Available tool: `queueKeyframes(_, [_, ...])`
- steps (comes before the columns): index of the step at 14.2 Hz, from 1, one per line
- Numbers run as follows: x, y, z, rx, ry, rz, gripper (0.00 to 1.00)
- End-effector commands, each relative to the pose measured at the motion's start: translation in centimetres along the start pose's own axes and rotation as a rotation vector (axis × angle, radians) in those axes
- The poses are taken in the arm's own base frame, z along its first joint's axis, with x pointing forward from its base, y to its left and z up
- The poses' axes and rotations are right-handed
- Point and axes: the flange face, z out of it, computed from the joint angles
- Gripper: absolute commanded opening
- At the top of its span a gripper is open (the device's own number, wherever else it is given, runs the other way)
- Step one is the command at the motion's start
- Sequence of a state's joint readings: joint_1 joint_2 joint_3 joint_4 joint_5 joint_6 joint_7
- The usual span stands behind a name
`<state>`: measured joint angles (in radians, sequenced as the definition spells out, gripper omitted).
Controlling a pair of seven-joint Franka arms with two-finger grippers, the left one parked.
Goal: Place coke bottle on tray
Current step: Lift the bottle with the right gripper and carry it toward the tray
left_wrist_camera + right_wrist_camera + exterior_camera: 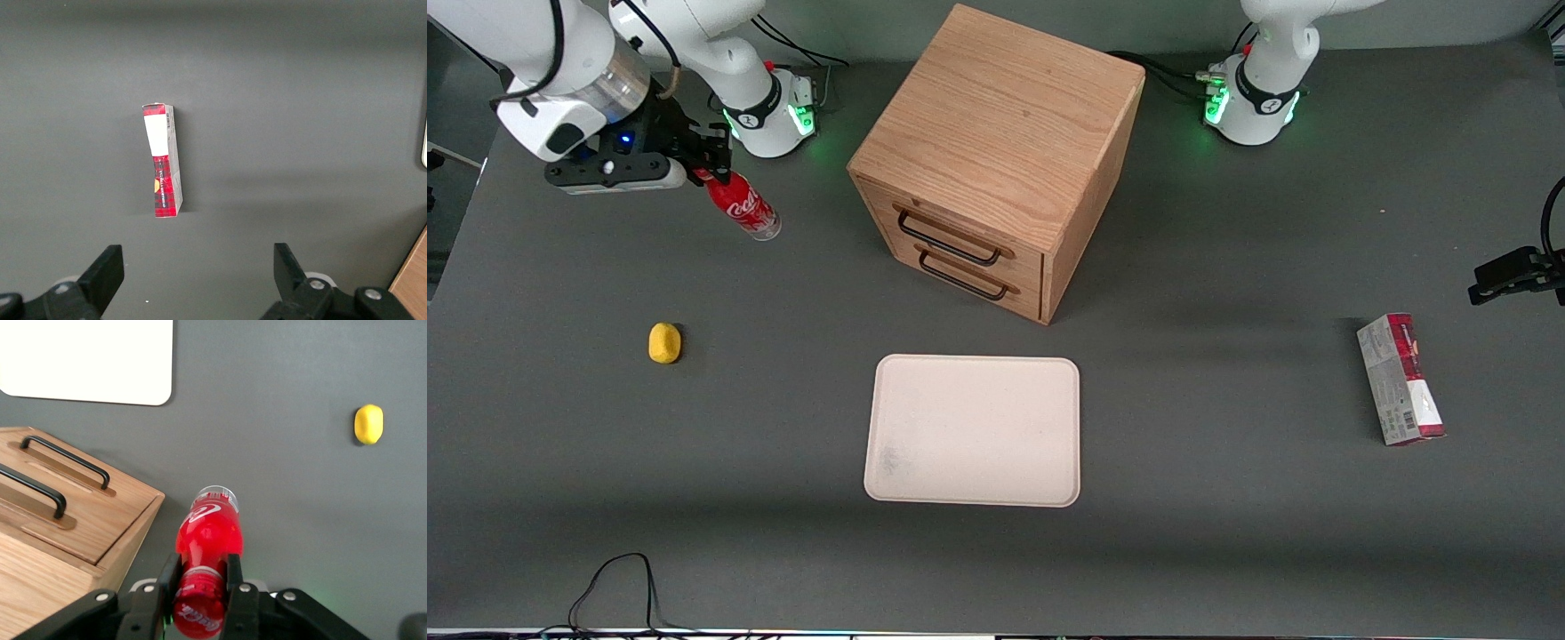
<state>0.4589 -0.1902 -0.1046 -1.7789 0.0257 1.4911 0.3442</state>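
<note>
The small red coke bottle hangs tilted from my right gripper, which is shut on its neck just under the red cap, at the working arm's end of the table and farther from the front camera than the tray. In the right wrist view the two black fingers press both sides of the bottle's neck, with the cap between them. The cream-beige tray lies flat in front of the wooden cabinet, nearer the camera; its corner shows in the right wrist view. Nothing lies on it.
A wooden drawer cabinet with two black handles stands at the back of the table, behind the tray. A small yellow object lies nearer the camera than the bottle. A red-and-grey carton box lies toward the parked arm's end.
</note>
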Motion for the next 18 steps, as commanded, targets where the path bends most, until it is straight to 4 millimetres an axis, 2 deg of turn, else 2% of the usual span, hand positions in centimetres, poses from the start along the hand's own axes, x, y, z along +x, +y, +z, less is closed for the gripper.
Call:
queueKeyframes(1, [4.5,-2.6,-1.0,-0.013,0.005,-0.002,0.0])
queueKeyframes(5, [10.7,-7.0,-1.0,-0.029,0.0,-0.02,0.0])
queueKeyframes(6, [11.7,-8.4,-0.9,-0.026,-0.004,-0.036,0.0])
queueKeyframes(7, [12.4,-10.0,-0.9,-0.005,0.001,-0.054,0.0])
queueKeyframes(9, [13.4,-11.7,-0.2,0.009,0.008,-0.068,0.0])
queueKeyframes(10, [13.3,-12.6,0.2,0.016,0.005,-0.085,0.0])
queueKeyframes(11, [13.4,-12.7,0.3,0.018,0.009,-0.087,0.0])
queueKeyframes(13, [13.9,-12.7,1.7,0.011,-0.009,-0.095,0.0])
queueKeyframes(16, [15.7,-13.2,7.2,0.01,0.01,-0.084,0.0])
queueKeyframes(18, [16.7,-13.2,10.0,0.02,0.036,-0.075,0.0])
